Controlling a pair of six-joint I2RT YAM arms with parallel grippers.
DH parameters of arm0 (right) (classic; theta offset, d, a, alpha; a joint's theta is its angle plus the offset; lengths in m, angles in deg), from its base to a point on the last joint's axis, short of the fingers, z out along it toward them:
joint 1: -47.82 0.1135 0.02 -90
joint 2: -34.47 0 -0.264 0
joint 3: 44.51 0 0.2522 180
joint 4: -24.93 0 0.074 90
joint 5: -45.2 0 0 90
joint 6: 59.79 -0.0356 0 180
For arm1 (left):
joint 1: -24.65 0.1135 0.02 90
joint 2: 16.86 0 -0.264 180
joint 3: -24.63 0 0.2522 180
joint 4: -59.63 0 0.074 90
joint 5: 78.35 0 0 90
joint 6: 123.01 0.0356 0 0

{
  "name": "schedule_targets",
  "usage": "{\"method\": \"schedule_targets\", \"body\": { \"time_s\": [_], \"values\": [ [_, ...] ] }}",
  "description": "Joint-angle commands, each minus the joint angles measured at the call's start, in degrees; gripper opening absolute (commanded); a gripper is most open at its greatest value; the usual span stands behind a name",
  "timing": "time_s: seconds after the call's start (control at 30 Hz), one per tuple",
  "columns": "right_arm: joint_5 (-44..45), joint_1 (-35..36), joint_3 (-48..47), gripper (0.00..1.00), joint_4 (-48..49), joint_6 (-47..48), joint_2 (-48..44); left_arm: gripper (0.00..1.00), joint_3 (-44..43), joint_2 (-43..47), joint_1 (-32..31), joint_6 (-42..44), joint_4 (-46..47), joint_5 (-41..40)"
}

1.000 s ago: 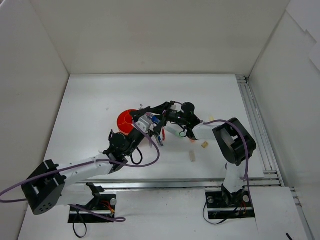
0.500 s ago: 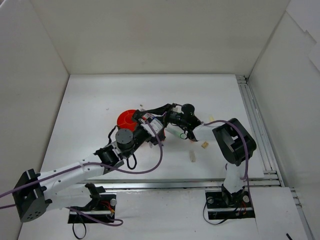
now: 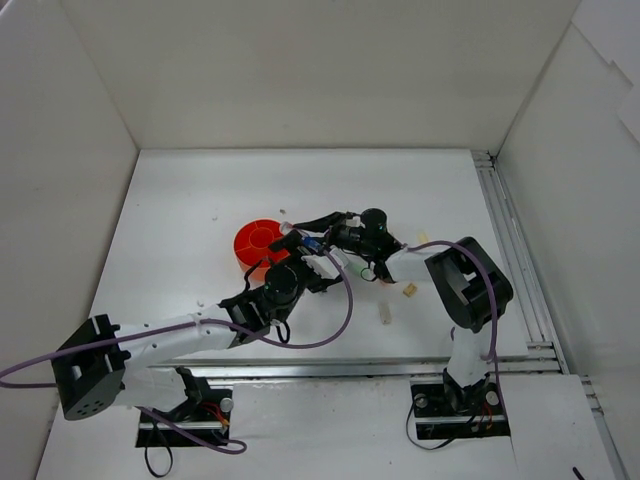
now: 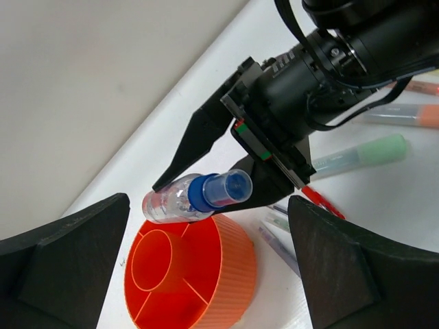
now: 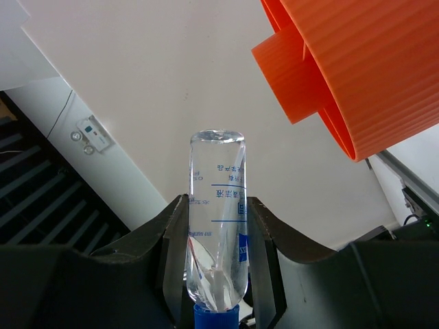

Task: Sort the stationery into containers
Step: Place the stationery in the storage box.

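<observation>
Two arms meet just right of the orange bowl [image 3: 250, 240] in my overhead view. The right gripper [image 3: 292, 236] hangs over the bowl's right edge with a small clear bottle [image 3: 303, 240], blue-capped, clamped between its fingers. Two pale eraser blocks [image 3: 408, 290] lie on the bench [image 3: 200, 200] well to the right of the bowl, apart from each other. From the left wrist camera, the left gripper [image 4: 209, 212] is spread wide with nothing between its fingers, and it frames the bowl. The clear bottle lies roughly on its side just above the bowl's far rim, cap end toward this camera; whether it touches the rim I cannot tell. A green marker [image 4: 363, 154], an orange marker [image 4: 422, 116] and a red pen [image 4: 322, 202] lie on the bench to the right of the bowl. From the right wrist camera, the bottle sits squeezed between both fingers, its base pointing away, with the bowl's ribbed wall beyond it and off to one side.
</observation>
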Motion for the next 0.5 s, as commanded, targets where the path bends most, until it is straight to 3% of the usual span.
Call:
{"method": "schedule_targets", "body": {
  "time_s": [0.0,0.33,0.43,0.47],
  "values": [
    [-0.2,0.9,-1.3,0.0,3.9,-3.4,-4.2,0.92,-2.4,0.4,0.1,2.0,7.1,-2.7],
    [-0.3,1.4,-1.4,0.0,3.9,-3.4,-5.1,0.66,-2.9,-1.9,1.8,-1.1,6.4,-2.9],
    [-0.3,1.5,-1.5,0.0,3.9,-3.4,-5.1,0.52,-2.4,-1.3,1.8,-2.0,6.2,-2.8],
    [-0.3,1.4,-1.5,0.0,3.9,-3.4,-5.4,0.4,-2.2,-1.1,1.8,-2.2,6.3,-3.4]
  ]
}}
